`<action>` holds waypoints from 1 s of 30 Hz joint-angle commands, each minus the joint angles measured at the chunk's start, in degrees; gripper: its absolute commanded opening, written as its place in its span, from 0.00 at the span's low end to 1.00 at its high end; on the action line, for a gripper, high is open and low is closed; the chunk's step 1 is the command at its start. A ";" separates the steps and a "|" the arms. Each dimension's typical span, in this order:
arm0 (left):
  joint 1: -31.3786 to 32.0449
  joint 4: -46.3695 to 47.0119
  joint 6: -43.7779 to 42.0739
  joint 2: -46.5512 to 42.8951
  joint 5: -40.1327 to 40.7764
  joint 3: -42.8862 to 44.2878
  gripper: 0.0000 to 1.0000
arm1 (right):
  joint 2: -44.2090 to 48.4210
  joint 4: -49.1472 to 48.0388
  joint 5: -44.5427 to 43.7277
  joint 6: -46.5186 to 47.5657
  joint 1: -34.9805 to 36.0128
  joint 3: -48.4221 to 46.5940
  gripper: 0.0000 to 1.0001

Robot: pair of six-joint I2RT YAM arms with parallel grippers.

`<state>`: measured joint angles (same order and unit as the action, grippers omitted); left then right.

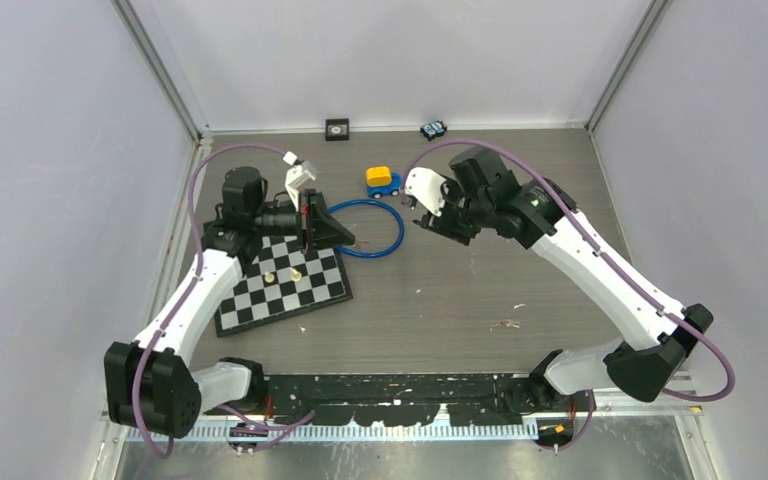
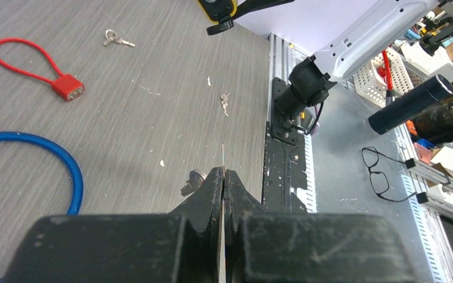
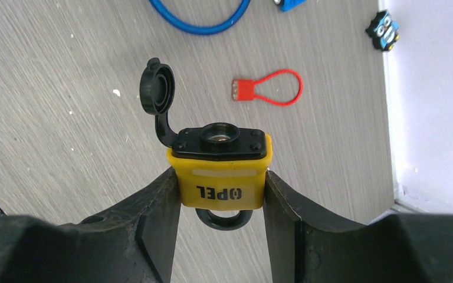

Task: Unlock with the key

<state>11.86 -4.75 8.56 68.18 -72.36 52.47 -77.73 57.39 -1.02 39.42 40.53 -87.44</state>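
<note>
Right gripper fills the bottom of its wrist view, its black fingers clamped on both sides of the yellow padlock and standing partly wide around the body. "OPEL" is printed on the padlock, upside down from this angle. The black keyhole face is uppermost in this view, with the round dust cap flipped open on its strap to the left. A black ring shows below between the fingers. The padlock hangs in the air over the grey table, right of centre. Left gripper is squeezed tight on the key, a thin metal sliver seen edge-on past the fingertips. A key ring peeks out beside them. The two grippers face each other, well apart, across a blue cable loop lying flat. A red cable lock and loose keys lie on the table under the padlock. A chessboard sits below the left gripper, and a yellow and blue toy car lies farther back.
</note>
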 commanded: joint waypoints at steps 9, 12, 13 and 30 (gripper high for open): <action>0.03 -16.41 -1.54 -9.89 5.83 9.80 0.00 | -2.65 -10.19 -9.10 -2.38 14.20 -3.48 0.01; 0.46 -22.91 -1.82 -11.77 6.91 11.84 0.00 | -3.46 -13.25 -11.28 -1.47 16.03 -3.81 0.00; 0.60 -25.03 -2.06 -12.31 7.63 12.58 0.00 | -3.34 -14.94 -12.35 -0.16 17.04 -2.97 0.01; 0.81 -50.94 -16.75 -15.13 15.91 21.72 0.00 | 5.68 -36.76 -13.56 6.19 33.63 11.98 0.00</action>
<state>12.45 -50.09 -3.84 54.13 -59.27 71.07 -77.32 30.00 -14.20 44.36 72.66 -76.42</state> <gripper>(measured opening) 0.008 0.536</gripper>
